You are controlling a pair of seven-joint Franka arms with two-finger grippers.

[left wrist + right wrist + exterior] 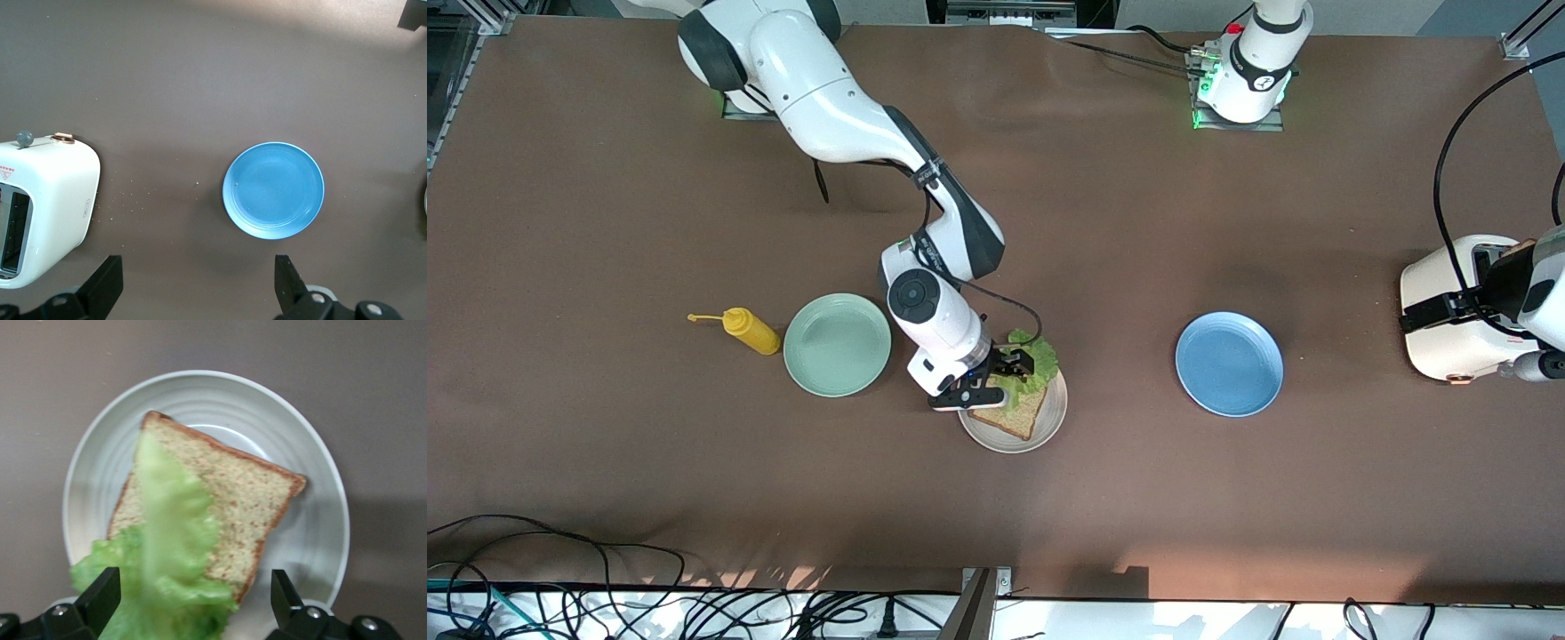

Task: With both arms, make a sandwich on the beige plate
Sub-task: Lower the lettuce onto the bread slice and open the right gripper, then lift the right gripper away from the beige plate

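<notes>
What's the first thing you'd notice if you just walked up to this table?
The right gripper, open, hovers over the beige plate mid-table, where a green lettuce leaf lies partly on a bread slice. The left gripper, open, is above the table between a white toaster and a blue plate.

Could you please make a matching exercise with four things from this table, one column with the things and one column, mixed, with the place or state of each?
Things:
1. lettuce leaf
2. mustard bottle
3. blue plate
4. toaster

Places or states:
A. lying on its side beside the mint-green plate
B. bare, on the table between the beige plate and the toaster
C. at the left arm's end of the table
D. lying on the bread slice on the beige plate, under the open right gripper

Pairs: 1-D, 2-A, 3-B, 4-C
</notes>
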